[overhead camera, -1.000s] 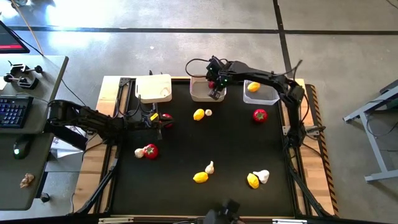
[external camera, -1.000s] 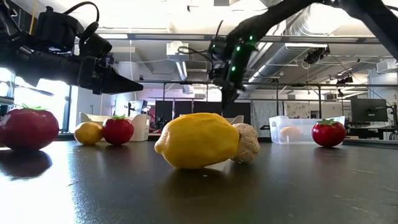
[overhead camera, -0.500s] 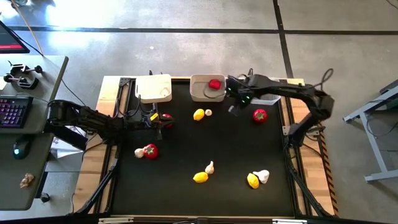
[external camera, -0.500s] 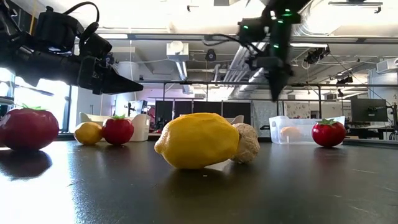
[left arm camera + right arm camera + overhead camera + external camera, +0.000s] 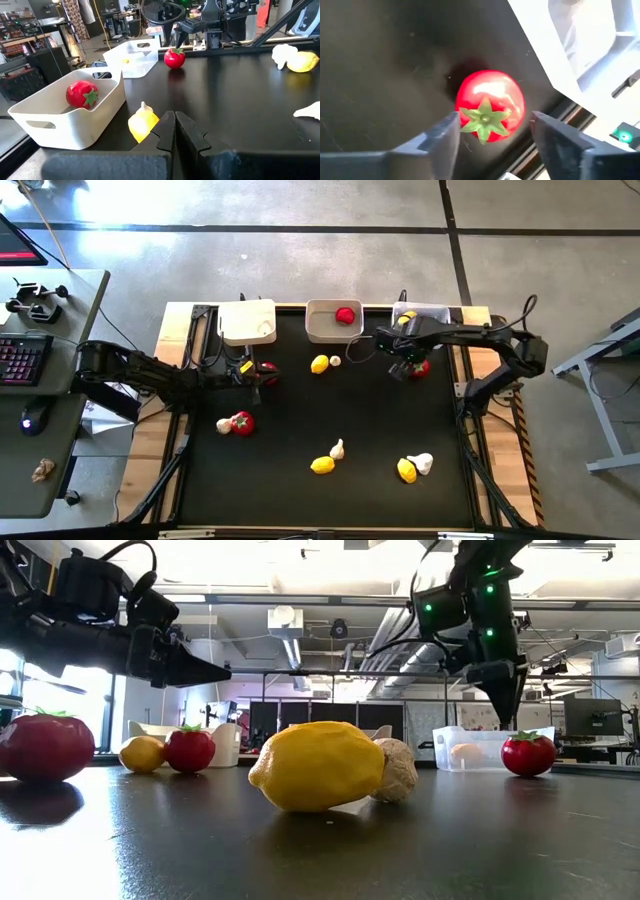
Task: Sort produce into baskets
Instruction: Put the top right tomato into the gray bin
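**One tomato binned, another lined up under spread jaws**

Two tomatoes matter here. One already lies in the greyish-white basket (image 5: 333,321) at the top centre of the high view. The other tomato (image 5: 419,366) sits on the black table (image 5: 360,420) at the upper right, just below the clear basket (image 5: 420,319), which holds a lemon. The right gripper (image 5: 400,368) hangs over that tomato with its fingers spread and empty; in the right wrist view the tomato (image 5: 490,106) shows between the two fingers (image 5: 440,136), not touched by either.

The left gripper (image 5: 262,372) waits at the left-centre of the high view, clenched with its fingers pressed together and nothing visibly held, close beside another tomato (image 5: 268,367).

Risks from here, as I judge them:

- The tomato is round and smooth. If the fingers close off-centre, it could squirt out sideways and roll.
- It lies near the table's right edge and the clear basket's wall, so a roll could take it under the basket rim or off the mat.
- The green top looks soft; pinching only that would give a weak hold.
- A descent too low could press the fingertips onto the table before they close.
- The nearest bin holds a lemon, so dropping the tomato there would spoil the sort; the one with the tomato is farther left.

Lemons and garlic bulbs are scattered lower down, unsorted.
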